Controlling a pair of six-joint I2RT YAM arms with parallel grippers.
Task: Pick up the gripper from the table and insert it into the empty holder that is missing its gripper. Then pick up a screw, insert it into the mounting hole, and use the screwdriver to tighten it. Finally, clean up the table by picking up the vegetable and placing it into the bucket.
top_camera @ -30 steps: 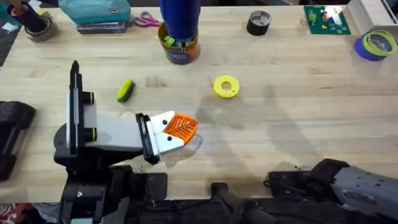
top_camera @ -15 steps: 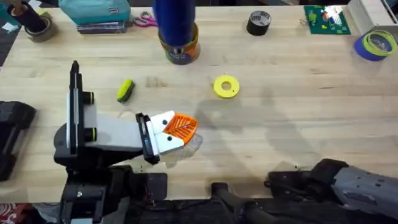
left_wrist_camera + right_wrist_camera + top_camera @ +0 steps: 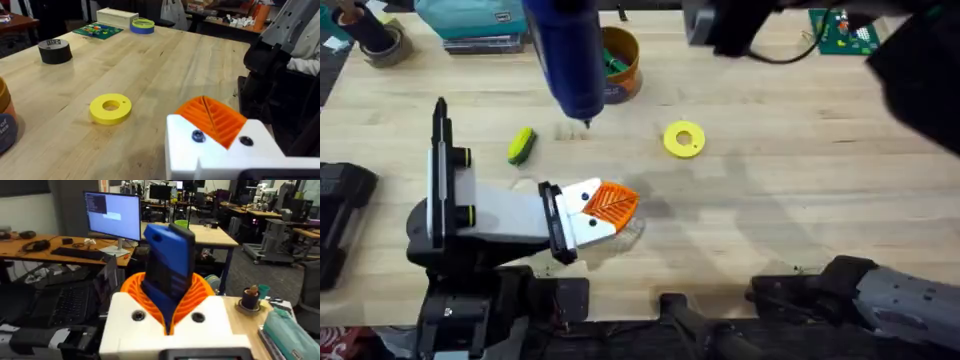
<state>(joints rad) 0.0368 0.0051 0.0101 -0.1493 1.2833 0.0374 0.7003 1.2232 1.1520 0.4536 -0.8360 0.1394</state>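
The blue screwdriver (image 3: 567, 55) hangs over the table's far side, its silver bit (image 3: 586, 121) pointing down left of the bucket (image 3: 621, 62). My right gripper (image 3: 170, 287) is shut on its blue body (image 3: 170, 260), orange pads on either side. The yellow-and-green vegetable (image 3: 521, 145) lies on the wood, left of the bit. My left gripper (image 3: 612, 204) rests low near the front, its white base (image 3: 220, 150) and orange pads (image 3: 212, 117) shut together on nothing. A loose gripper piece, the empty holder and a screw are out of view.
A yellow spool (image 3: 683, 139) lies mid-table. Pink scissors, a teal case (image 3: 470, 18) and a tape roll (image 3: 380, 42) line the far left edge. A green board (image 3: 840, 28) sits far right. My raised right arm (image 3: 915, 70) covers the upper right.
The screwdriver has come away from above the bucket, moving left and toward the front. The bucket's opening now shows. The right arm has swung in dark across the upper right. The left arm stayed still.
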